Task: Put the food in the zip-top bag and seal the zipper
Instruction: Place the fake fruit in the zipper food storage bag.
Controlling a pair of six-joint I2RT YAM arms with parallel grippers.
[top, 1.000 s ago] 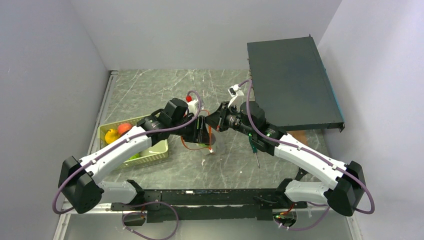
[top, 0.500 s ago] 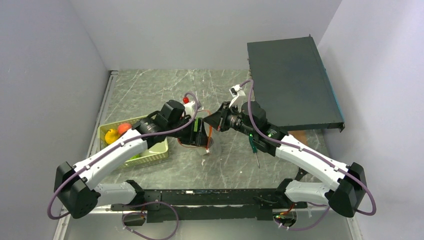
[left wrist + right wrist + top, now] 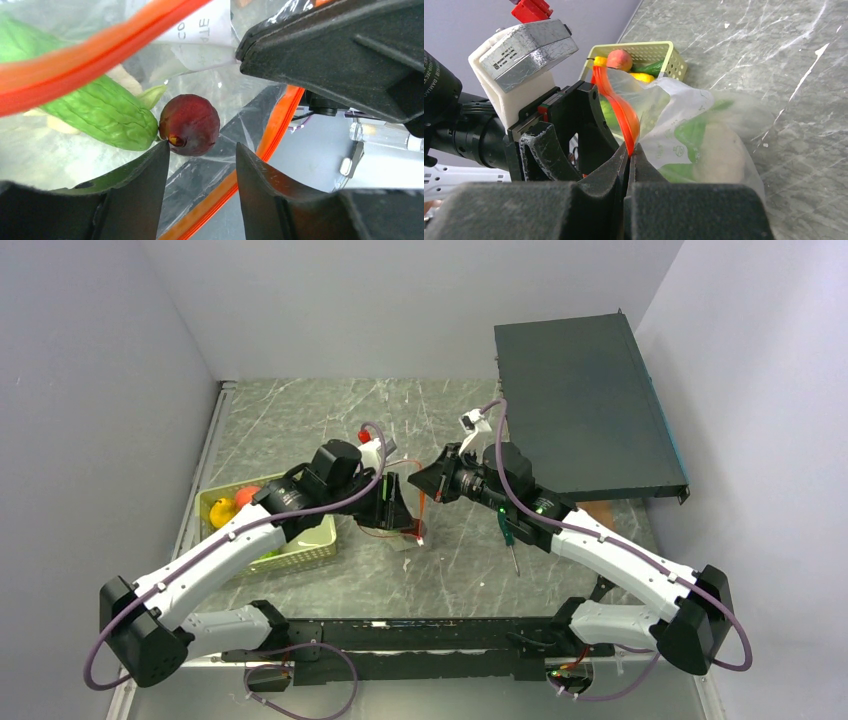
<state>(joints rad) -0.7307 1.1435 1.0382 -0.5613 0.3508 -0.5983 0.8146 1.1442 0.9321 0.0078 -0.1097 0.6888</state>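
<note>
The clear, crinkled zip-top bag (image 3: 684, 115) is held open mid-table (image 3: 300, 420). Its red-orange zipper (image 3: 621, 112) is pinched by the clenched right gripper (image 3: 629, 150). A dark purple fruit (image 3: 190, 125) and a green ridged vegetable (image 3: 100, 107) are seen inside, beyond the parted, empty jaws of the left gripper (image 3: 202, 147). A white label (image 3: 200, 35) is only partly legible: "CO", "ATE".

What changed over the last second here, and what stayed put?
The left arm pulled back a little: its shoulder swung down-left and its wrist slid slightly left. No take or release shows from above; the left gripper stands open now, the dark purple fruit loose in the zip-top bag beyond it. Unchanged: right gripper shut on the zipper, basket, screwdriver.
</note>
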